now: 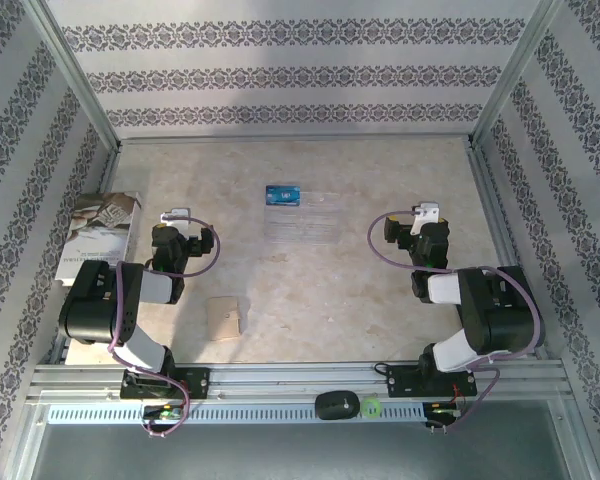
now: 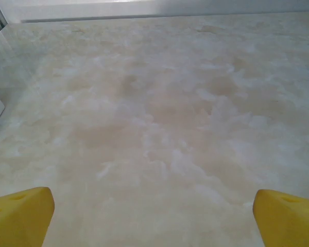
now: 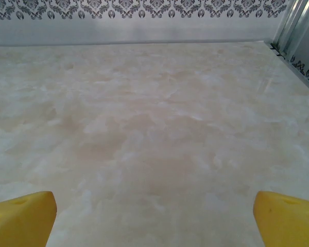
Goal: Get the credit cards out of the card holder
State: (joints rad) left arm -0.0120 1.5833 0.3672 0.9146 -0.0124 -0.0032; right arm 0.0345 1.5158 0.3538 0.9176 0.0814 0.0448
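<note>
Tan card holder (image 1: 224, 318), blue card (image 1: 282, 194)

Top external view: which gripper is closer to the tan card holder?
The left gripper; the card holder lies close behind it, while the right gripper is far across.

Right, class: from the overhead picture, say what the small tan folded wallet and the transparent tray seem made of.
Small tan folded wallet: probably matte leather or imitation, no glare, too small to confirm. Transparent rectangular tray: likely plastic; the beige marbled tabletop shows through it.
</note>
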